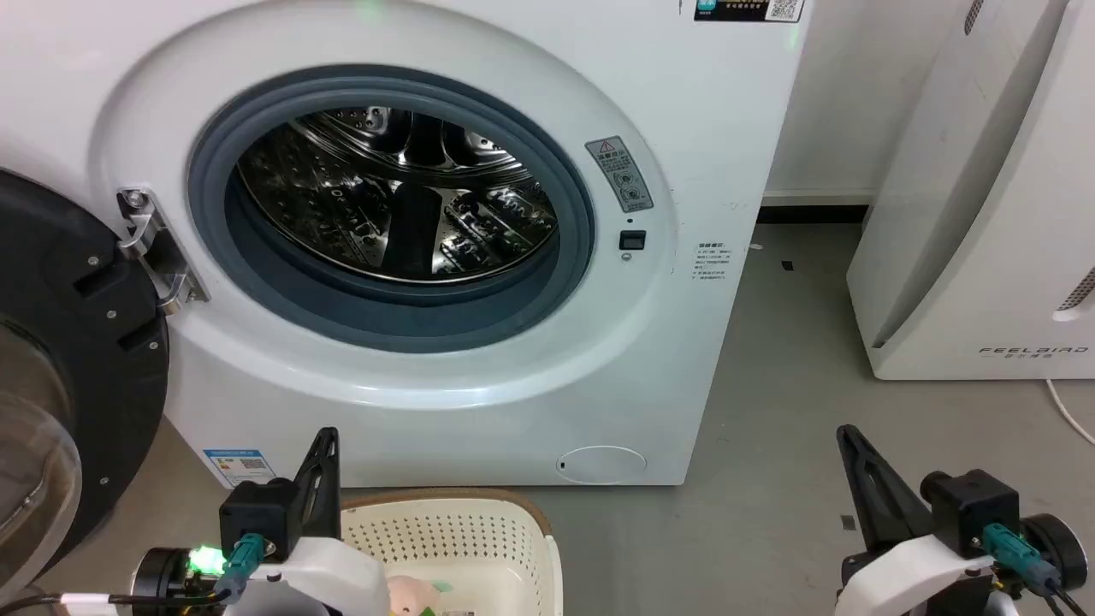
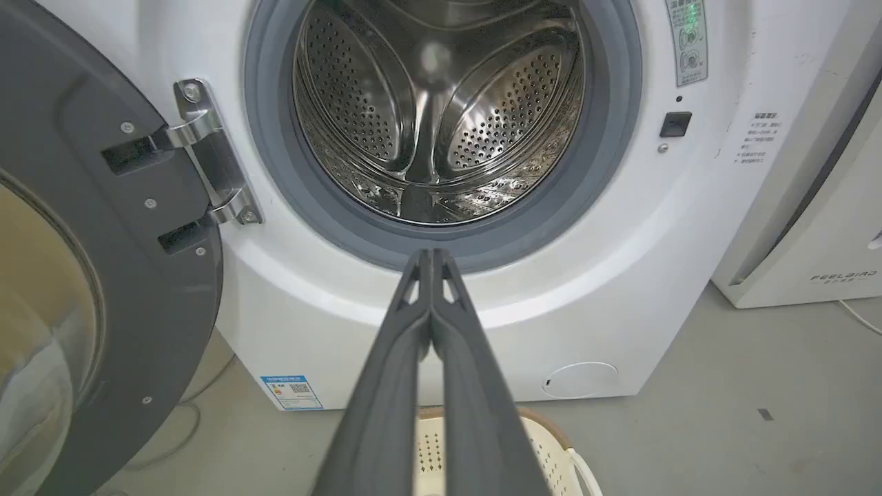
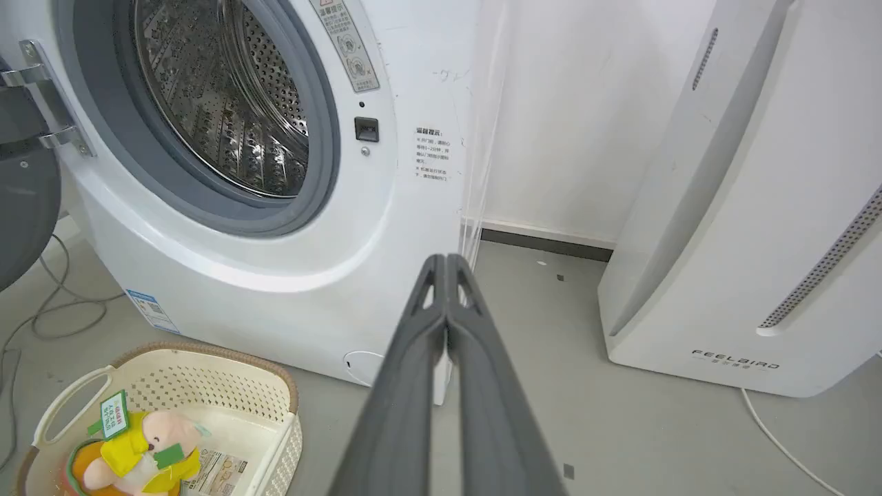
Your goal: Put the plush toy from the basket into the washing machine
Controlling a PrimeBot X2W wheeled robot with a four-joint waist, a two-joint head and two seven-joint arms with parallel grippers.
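Grey smooth floor [image 1: 770, 411] before a large white front-loading washing machine [image 1: 513, 411], plush toy in the basket.

Its black-framed round glass door [image 1: 94, 342] stands swung wide at the left on a metal hinge [image 1: 150, 248], baring the grey rubber ring [image 1: 393, 321] and the shiny steel drum [image 1: 402, 197]. On the floor just before the machine's lower front stands a cream perforated plastic basket with a brown rim [image 3: 207, 386]. The small soft plush toy with pale pink head and yellow garment [image 3: 138, 448] lies on the basket's bottom, its green paper tag [image 3: 114, 413] sticking up. The left gripper [image 2: 433, 258] hangs above the basket, its two long dark fingers pressed together on nothing. The right gripper [image 3: 446, 265], likewise closed and empty, is well apart over bare floor, near a white "FEELBIRD" appliance [image 1: 984, 214].
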